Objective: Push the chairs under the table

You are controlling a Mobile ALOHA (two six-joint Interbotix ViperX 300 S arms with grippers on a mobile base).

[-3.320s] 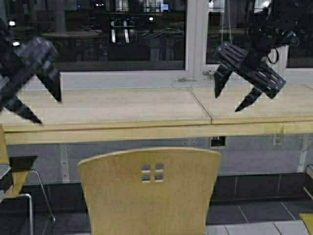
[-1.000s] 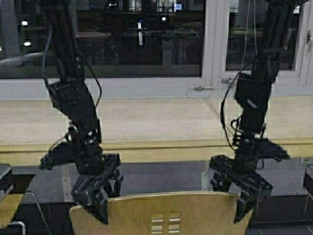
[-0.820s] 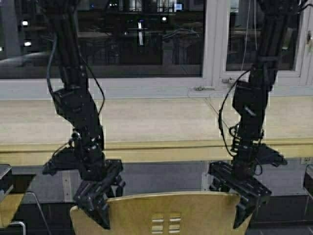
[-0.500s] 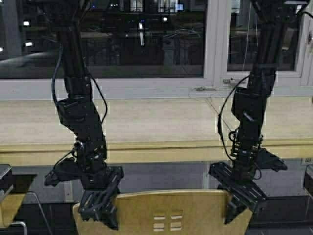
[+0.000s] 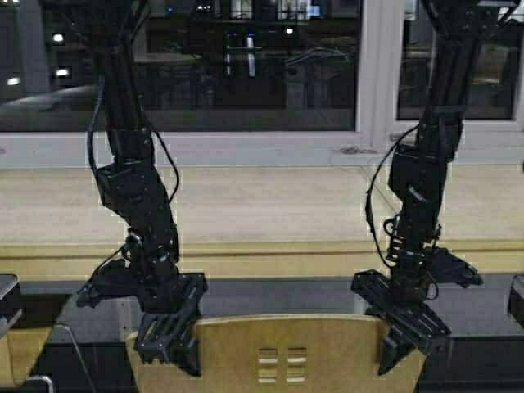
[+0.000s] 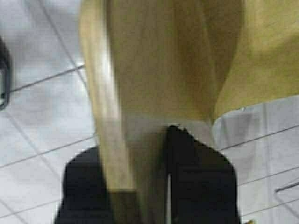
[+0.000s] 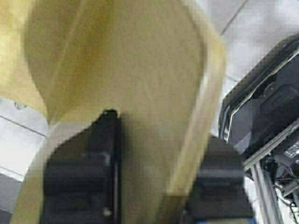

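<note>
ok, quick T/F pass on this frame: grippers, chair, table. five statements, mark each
1. Both grippers are on the top edge of the same chair back. True: the left gripper is at one upper corner of the chair and the right gripper at the other.
2. The left gripper hangs in open air. False: in the left wrist view its fingers straddle the chair back.
3. The chair has a black padded back. False: it is light-yellow plywood with small square holes.
4. The table lies beyond the chair, in front of a window. True.
5. The right gripper rests on the table top. False: it is down at the chair back, below the table's front edge.
</note>
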